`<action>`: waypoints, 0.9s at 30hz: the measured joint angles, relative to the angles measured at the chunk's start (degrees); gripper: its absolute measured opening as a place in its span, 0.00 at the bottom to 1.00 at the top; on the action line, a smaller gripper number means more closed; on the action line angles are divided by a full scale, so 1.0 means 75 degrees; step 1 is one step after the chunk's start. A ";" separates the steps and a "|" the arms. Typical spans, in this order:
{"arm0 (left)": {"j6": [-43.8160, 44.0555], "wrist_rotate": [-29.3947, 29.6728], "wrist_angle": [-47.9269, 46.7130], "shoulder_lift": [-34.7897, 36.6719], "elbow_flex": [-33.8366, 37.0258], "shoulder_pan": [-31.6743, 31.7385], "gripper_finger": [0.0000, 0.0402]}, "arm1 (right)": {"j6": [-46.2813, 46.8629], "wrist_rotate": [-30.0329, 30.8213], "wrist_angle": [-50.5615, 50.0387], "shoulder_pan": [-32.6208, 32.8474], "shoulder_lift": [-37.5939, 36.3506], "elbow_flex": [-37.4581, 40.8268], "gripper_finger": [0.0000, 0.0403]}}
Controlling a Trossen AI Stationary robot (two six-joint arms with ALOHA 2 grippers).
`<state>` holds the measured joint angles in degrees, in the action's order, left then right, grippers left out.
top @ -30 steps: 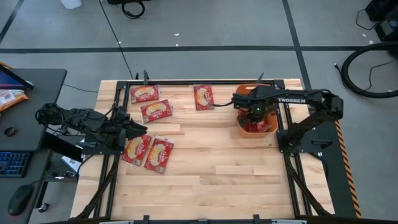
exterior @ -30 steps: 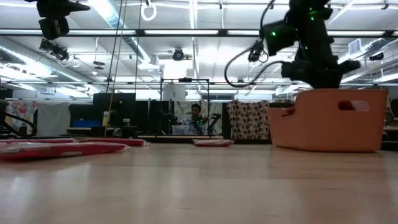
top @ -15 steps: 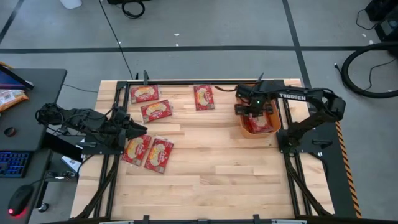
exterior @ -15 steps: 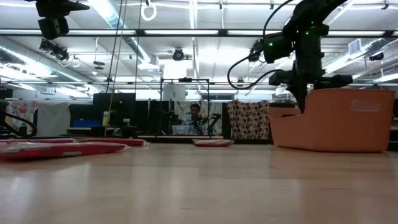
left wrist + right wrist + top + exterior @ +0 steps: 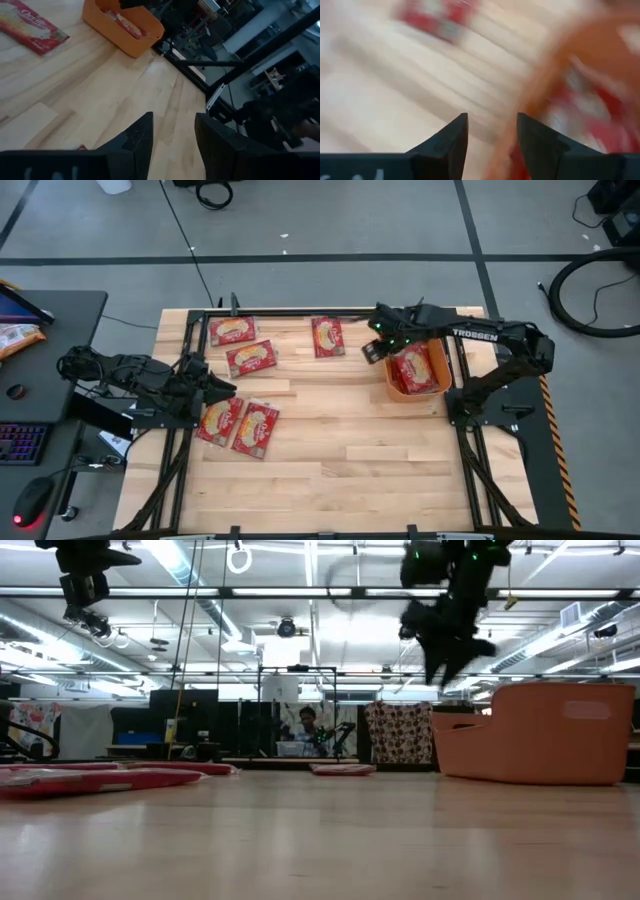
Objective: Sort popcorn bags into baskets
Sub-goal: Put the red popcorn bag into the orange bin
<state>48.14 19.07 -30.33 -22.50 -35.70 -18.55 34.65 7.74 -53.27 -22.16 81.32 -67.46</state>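
Observation:
An orange basket (image 5: 392, 389) stands at the table's far right with a red popcorn bag (image 5: 412, 367) lying flat inside it. My right gripper (image 5: 372, 348) hangs open and empty just left of the basket, well above the table (image 5: 445, 655). Five more red bags lie flat on the wood: one at the far middle (image 5: 327, 336), two at the far left (image 5: 232, 330) (image 5: 250, 358), two near the left (image 5: 220, 418) (image 5: 255, 428). My left gripper (image 5: 228, 387) waits open above the left pair, touching nothing.
The table's middle and near half are bare wood (image 5: 360, 460). Black frame rails run along the table's edges (image 5: 300, 310). A desk with a keyboard and mouse (image 5: 30, 440) stands left of the table.
My right gripper has opened over the basket and let go of a red bag, which now lies in the basket. It has then risen and swung out toward the table's left, past the basket's left wall.

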 joint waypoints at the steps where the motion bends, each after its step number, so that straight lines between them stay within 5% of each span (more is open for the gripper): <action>1: 0.0063 0.0095 0.0003 0.0000 -0.0001 -0.0003 0.37 | -0.0618 0.0175 0.0389 0.0236 0.0000 -0.0012 0.42; 8: 0.0090 0.0641 0.0009 0.0000 -0.0002 0.0000 0.37 | -0.4979 0.1282 0.2322 0.1401 0.0673 0.0082 0.42; 27: 0.0909 0.0894 0.0006 0.0000 0.0000 0.0000 0.37 | -0.7891 0.1081 0.2896 0.0875 0.3561 -0.0607 0.58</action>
<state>54.96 25.78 -30.28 -22.50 -35.70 -18.55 -24.53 15.85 -31.55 -15.60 108.02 -72.01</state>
